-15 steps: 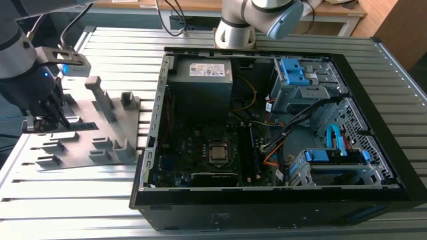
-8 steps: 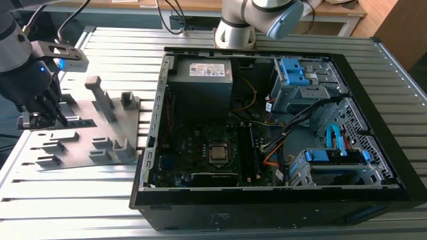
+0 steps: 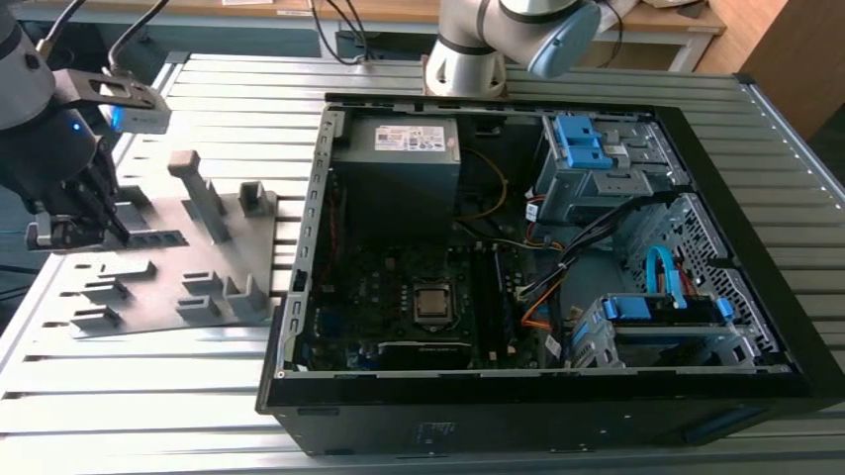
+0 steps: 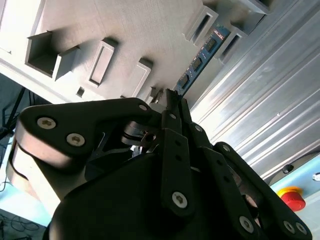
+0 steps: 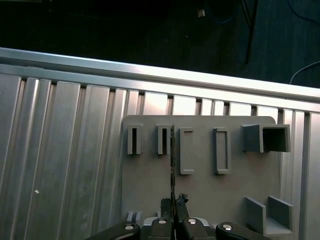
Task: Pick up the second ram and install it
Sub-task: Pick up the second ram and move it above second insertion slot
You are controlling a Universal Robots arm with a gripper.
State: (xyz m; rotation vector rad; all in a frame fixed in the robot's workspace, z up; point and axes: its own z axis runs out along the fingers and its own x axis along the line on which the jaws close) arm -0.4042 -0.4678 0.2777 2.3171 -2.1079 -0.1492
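In the exterior view my gripper (image 3: 62,234) hangs low over the grey holder plate (image 3: 172,287) at the exterior view's left, beside the open computer case (image 3: 307,297). In both wrist views its two fingers stand close together, shut on one end of the second ram (image 4: 200,57), a thin dark stick with small black chips. The ram (image 5: 172,160) shows edge-on as a thin dark line running out from the gripper (image 5: 173,202). Its far end shows between two slotted grey blocks (image 5: 162,140) of the plate (image 5: 200,195). It is lifted off the plate.
The case's motherboard (image 3: 396,307) lies exposed, with the processor socket (image 3: 432,305), a power supply (image 3: 396,163), blue drive cages (image 3: 588,148) and loose cables. Tall grey blocks (image 3: 198,198) stand on the plate. The ribbed metal table (image 3: 133,396) ends just beyond the plate. A red button (image 4: 292,197) sits nearby.
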